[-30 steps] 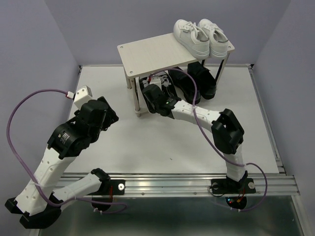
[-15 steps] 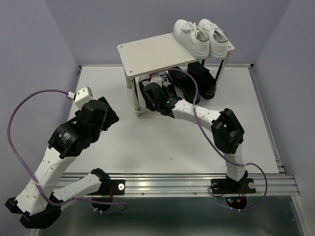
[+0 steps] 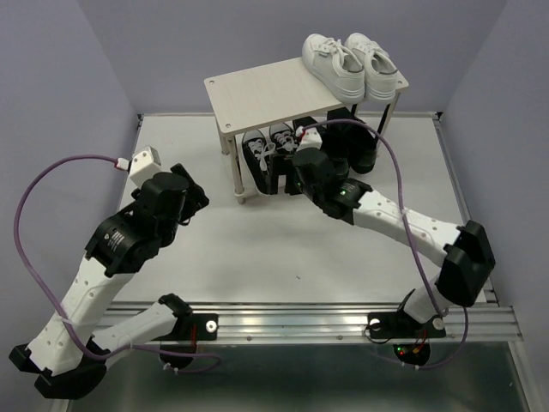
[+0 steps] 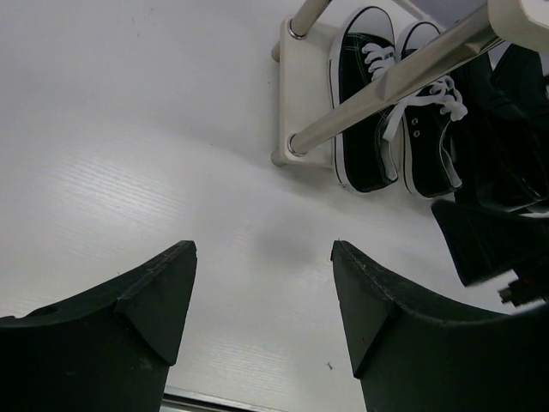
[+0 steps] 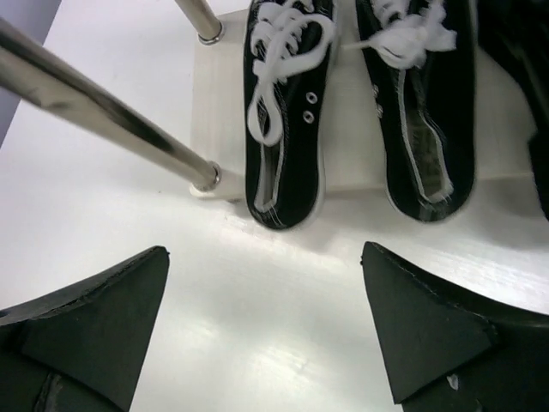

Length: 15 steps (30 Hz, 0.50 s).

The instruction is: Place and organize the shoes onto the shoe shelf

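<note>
White sneakers point(image 3: 352, 64) sit paired on the shoe shelf's point(image 3: 257, 94) top board. Black canvas sneakers point(image 5: 283, 112) and loafers point(image 3: 358, 144) line its lower board, pairs kept together. Before the shelf, the right gripper point(image 5: 264, 253) hovers spread and empty. The left gripper point(image 4: 263, 249), also spread and empty, waits off the shelf's left.

Two white sneakers point(image 3: 333, 64), two black canvas sneakers point(image 3: 257, 159), loafers point(image 3: 364, 150) partly hidden, one shelf point(image 3: 257, 99)

Black canvas sneakers point(image 5: 276, 176) side by side on shelf board point(image 5: 347, 129) — right gripper point(image 5: 264, 251) spread wide, empty.
</note>
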### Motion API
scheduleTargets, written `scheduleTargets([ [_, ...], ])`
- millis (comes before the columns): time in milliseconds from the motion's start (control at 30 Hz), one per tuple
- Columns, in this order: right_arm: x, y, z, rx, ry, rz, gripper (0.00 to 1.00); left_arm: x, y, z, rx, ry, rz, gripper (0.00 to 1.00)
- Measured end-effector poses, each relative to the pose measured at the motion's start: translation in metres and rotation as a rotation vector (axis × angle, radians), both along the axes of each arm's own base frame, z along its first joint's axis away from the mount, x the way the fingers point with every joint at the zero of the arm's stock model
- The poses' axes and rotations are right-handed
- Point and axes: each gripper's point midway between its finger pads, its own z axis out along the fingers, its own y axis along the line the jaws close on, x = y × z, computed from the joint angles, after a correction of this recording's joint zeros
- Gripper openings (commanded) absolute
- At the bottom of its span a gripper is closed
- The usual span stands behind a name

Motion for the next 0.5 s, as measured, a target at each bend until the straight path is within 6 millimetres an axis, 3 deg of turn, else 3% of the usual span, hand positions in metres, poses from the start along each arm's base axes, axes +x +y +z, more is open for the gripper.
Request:
scheduleTargets([
  [167,-0.037,-0.040,0.018,0.073,-0.013,-0.022,1.00,-0.001,0.005,0.011,-0.038,-0.074,0.016,0.76],
  [500,-0.092,-0.152,-0.017,-0.095,0.079,-0.268,1.00,0.007,0.003,0.017,-0.034,-0.108,0.020,0.76],
])
